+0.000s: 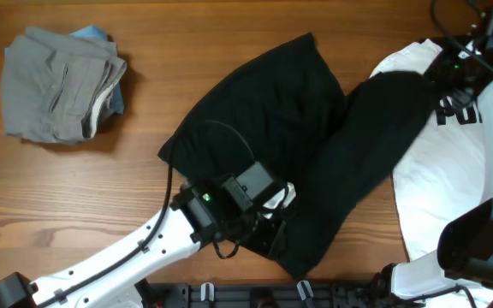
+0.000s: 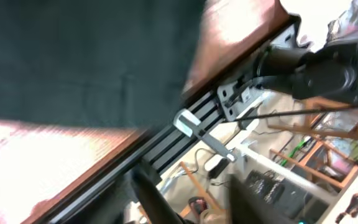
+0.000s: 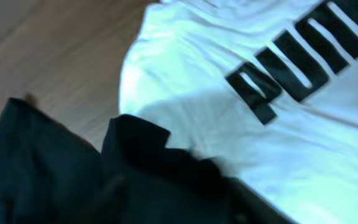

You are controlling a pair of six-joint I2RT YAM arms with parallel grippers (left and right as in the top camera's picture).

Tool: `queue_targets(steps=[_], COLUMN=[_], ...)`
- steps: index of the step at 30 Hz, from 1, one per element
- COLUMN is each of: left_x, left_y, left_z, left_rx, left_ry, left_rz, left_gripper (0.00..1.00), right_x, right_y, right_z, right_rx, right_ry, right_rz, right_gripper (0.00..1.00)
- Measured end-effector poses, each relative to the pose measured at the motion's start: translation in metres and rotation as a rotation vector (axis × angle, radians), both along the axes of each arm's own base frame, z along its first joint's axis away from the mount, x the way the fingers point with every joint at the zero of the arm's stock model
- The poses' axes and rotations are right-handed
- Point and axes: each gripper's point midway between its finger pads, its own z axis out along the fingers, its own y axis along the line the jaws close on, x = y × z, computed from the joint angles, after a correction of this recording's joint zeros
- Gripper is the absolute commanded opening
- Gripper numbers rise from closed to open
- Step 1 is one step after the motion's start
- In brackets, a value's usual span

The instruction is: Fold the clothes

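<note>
The black shorts [image 1: 298, 128] lie spread across the middle of the table, one leg reaching over the white PUMA T-shirt [image 1: 452, 171]. My left gripper [image 1: 274, 202] is at their front edge. In the left wrist view this gripper [image 2: 186, 175] is open, with only the room beyond the table edge between its fingers [image 2: 157, 202] and the black fabric [image 2: 86, 56] behind. My right gripper [image 1: 448, 68] hovers at the far leg end. In the right wrist view its dark jaws [image 3: 176, 185] stand apart over the black fabric [image 3: 55, 168], next to the PUMA lettering [image 3: 303, 50].
Folded grey shorts [image 1: 58, 81] sit at the back left on something blue [image 1: 92, 34]. The table's front rail [image 2: 185, 130] runs close under the left gripper. Bare wood [image 1: 75, 188] shows at the front left.
</note>
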Motion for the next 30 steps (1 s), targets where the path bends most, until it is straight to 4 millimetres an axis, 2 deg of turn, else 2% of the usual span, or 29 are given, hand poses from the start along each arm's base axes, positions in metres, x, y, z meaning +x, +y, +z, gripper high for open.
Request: queue_targets(steps=[2, 5, 9, 10, 12, 14, 16, 23, 28, 30], left_x=[0.001, 0.019, 0.082, 0.101, 0.128, 0.149, 0.164, 0.185, 0.232, 0.272], left_y=[0.01, 0.028, 0.073, 0.086, 0.108, 0.127, 0.137, 0.162, 0.177, 0.199], left_z=[-0.006, -0.012, -0.02, -0.021, -0.026, -0.04, -0.063, -0.153, -0.156, -0.154], left_rx=[0.054, 0.126, 0.244, 0.255, 0.273, 0.29, 0.293, 0.359, 0.195, 0.108], left_ry=[-0.01, -0.041, -0.141, -0.169, -0.195, -0.198, -0.181, -0.014, -0.019, -0.106], left_rz=[0.014, 0.085, 0.357, 0.442, 0.565, 0.652, 0.682, 0.713, 0.839, 0.928], left_gripper=[0.56, 0.55, 0.29, 0.27, 0.19, 0.13, 0.04, 0.04, 0.04, 0.04], right_x=[-0.001, 0.001, 0.006, 0.007, 0.01, 0.009, 0.007, 0.002, -0.005, -0.009], right_y=[-0.001, 0.004, 0.025, 0.035, 0.054, 0.069, 0.083, 0.141, 0.181, 0.193], right_z=[0.0, 0.0, 0.002, 0.003, 0.008, 0.01, 0.011, 0.013, 0.011, 0.009], right_rx=[-0.007, -0.002, 0.069, 0.104, 0.168, 0.217, 0.25, 0.29, 0.293, 0.281], right_ry=[0.004, 0.002, -0.027, -0.043, -0.077, -0.093, -0.094, -0.082, -0.052, -0.034], right_rz=[0.019, 0.053, 0.165, 0.22, 0.319, 0.392, 0.438, 0.606, 0.701, 0.723], right_gripper=[0.65, 0.64, 0.59, 0.59, 0.6, 0.6, 0.6, 0.6, 0.61, 0.61])
